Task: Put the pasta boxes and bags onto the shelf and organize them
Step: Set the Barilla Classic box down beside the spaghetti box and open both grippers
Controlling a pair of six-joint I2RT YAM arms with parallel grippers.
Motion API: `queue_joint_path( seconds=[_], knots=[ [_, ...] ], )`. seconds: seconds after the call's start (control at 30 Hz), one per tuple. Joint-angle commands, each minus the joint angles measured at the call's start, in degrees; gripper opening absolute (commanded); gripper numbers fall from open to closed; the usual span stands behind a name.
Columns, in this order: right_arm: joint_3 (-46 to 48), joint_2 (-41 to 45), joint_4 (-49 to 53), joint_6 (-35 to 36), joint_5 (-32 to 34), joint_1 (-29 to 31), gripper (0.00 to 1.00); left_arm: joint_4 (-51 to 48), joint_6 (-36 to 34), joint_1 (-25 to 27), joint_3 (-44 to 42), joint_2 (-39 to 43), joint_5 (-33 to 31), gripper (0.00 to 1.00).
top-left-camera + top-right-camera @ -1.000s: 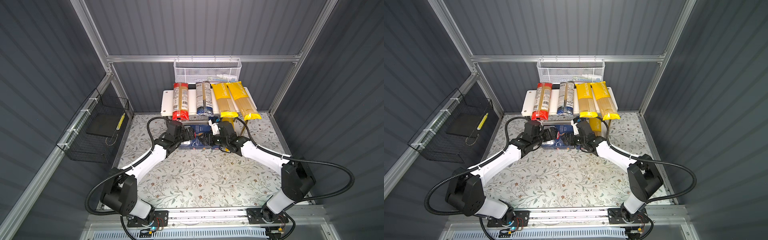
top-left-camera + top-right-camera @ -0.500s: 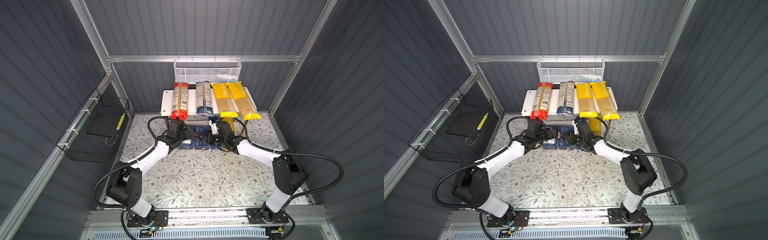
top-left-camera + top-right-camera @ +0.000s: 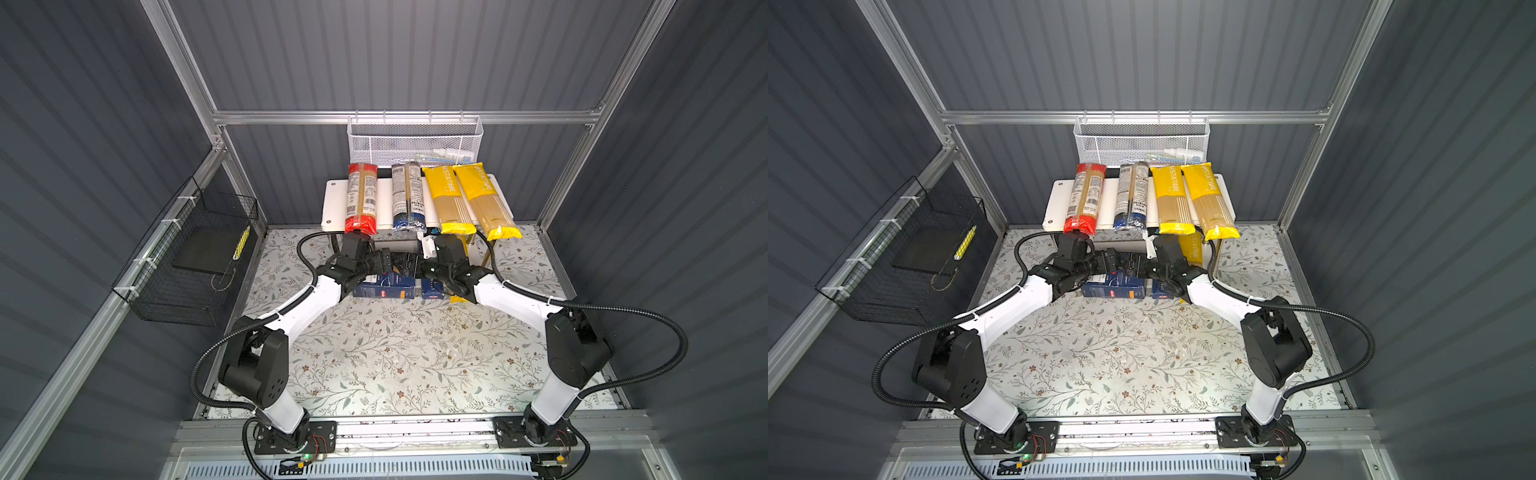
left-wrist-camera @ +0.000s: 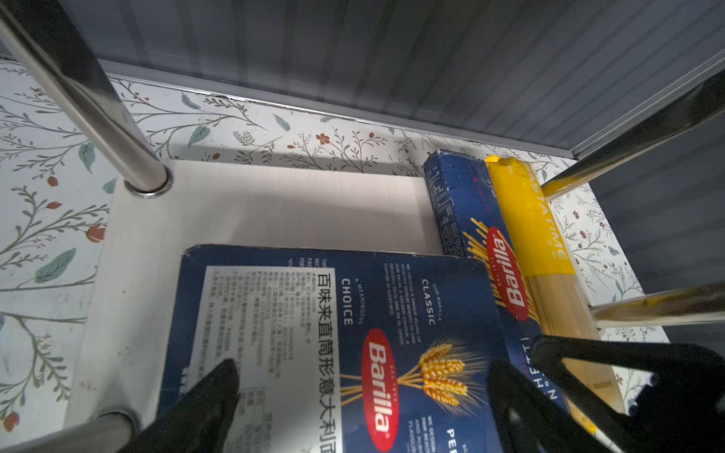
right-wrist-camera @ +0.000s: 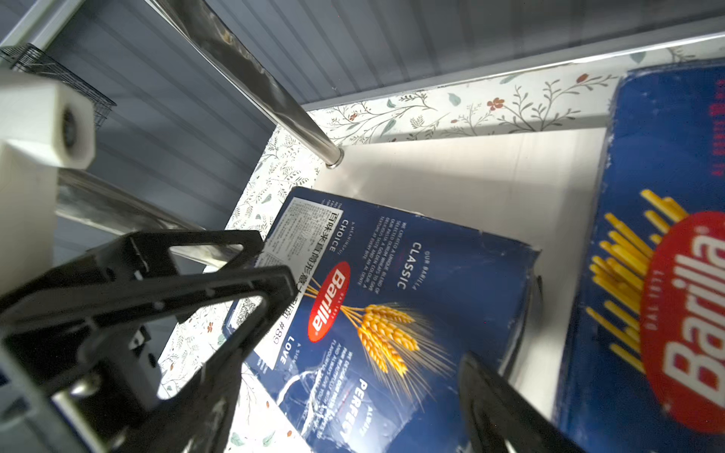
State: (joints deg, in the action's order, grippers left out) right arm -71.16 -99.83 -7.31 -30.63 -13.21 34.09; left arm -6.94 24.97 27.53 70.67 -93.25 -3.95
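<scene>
The shelf's top board (image 3: 332,203) (image 3: 1054,203) carries a red-ended bag (image 3: 361,199), a blue-ended bag (image 3: 408,197) and two yellow bags (image 3: 449,199) (image 3: 484,199). On the lower board (image 4: 274,204) (image 5: 470,176) the wide pasta box (image 4: 392,306) (image 5: 431,274) (image 3: 384,286) lies flat and askew, its near end past the front edge. Beside it lie the narrow box (image 4: 463,219) (image 5: 647,196) and a third yellow bag (image 4: 525,219) (image 3: 1192,249). My left gripper (image 4: 361,392) (image 3: 388,264) and right gripper (image 5: 353,396) (image 3: 409,266) hover open over the wide box.
Chrome posts (image 4: 98,110) (image 5: 255,82) stand close on either side of the grippers. A white mesh basket (image 3: 413,141) hangs on the back wall above the shelf. A black wire basket (image 3: 187,257) hangs on the left wall. The floral table (image 3: 395,353) lies in front.
Both arms have stretched a little farther toward the shelf, grippers staying over the wide box. The right jaws have spread slightly wider.
</scene>
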Motion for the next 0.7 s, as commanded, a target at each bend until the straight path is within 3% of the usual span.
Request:
queue_joint_path(
  seconds=[0.0,0.43,0.67],
  knots=[
    [-1.1,-0.1,-0.6,0.6,-0.9,-0.2,0.88,-2.0,-2.3,-0.6,1.4,-0.4,-1.2,0.99],
    [11.4,10.0,-1.1,6.3,-1.4,0.3,0.87,-5.3,-3.0,-0.6,-5.6,7.4,-2.3,0.99],
    [14.3,15.7,5.0,9.9,-2.6,0.5,0.86,-7.1,-0.6,-0.6,-9.8,12.3,-2.4,0.99]
  ],
)
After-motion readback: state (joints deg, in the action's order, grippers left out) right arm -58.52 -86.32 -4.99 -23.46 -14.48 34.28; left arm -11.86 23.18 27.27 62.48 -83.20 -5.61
